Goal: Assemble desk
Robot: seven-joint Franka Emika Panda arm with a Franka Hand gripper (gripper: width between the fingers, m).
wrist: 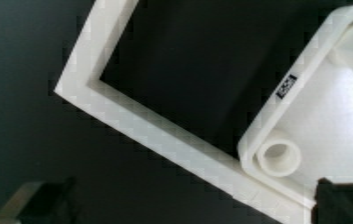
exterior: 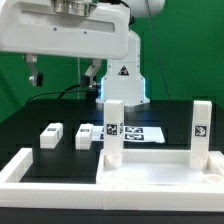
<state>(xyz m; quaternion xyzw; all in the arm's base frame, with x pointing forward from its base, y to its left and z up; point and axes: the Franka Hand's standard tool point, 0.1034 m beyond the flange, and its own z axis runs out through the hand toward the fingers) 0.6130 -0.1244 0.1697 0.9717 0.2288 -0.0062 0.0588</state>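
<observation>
Jaws fully open, empty, hanging over bare table beside the tabletop (exterior: 150,166). Tabletop butts against border rail (exterior: 30,166), likely so it can't slide while legs go in. Two legs (exterior: 113,125) stand on it; two leg blocks (exterior: 50,133) lie loose on surface (exterior: 40,110).

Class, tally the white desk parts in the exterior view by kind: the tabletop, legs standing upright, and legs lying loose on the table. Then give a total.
Tabletop: 1
Standing legs: 2
Loose lying legs: 2
Total: 5
</observation>
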